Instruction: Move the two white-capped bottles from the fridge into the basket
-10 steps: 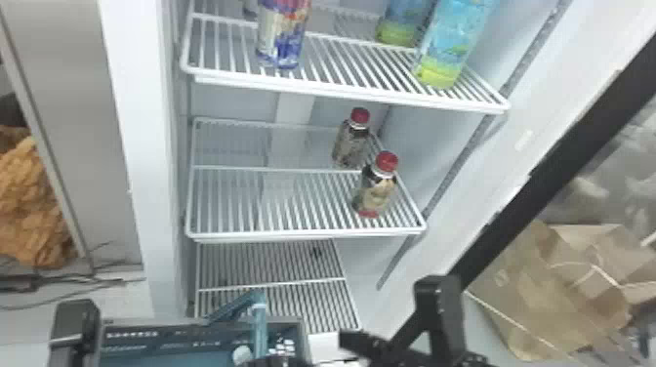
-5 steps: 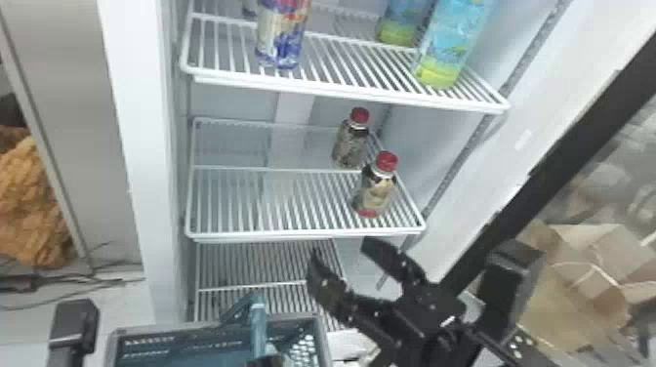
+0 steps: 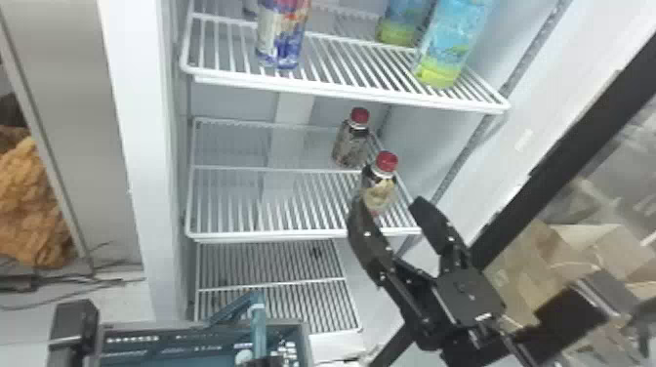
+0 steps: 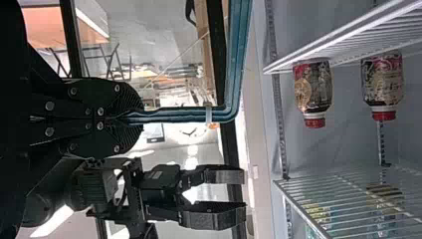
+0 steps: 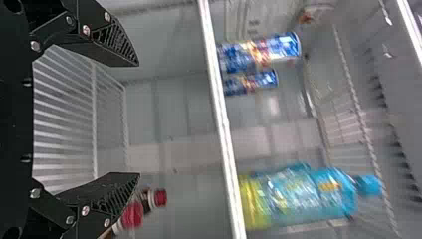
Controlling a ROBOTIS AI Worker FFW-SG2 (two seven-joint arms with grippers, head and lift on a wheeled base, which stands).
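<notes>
Wire shelves (image 3: 341,93): smooth, white-finished metal
Cans (image 5: 261,52): glossy, metallic
Red bottle caps (image 3: 386,161): smooth plastic
Basket (image 3: 146,346): teal plastic, mostly matt
Orange bundle (image 3: 29,200): rough, crumpled
Brown packaging (image 3: 585,241): matt, creased, paper-like

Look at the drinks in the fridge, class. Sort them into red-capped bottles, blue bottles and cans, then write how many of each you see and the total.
Red-capped bottles: 2
Blue bottles: 2
Cans: 2
Total: 6
</notes>
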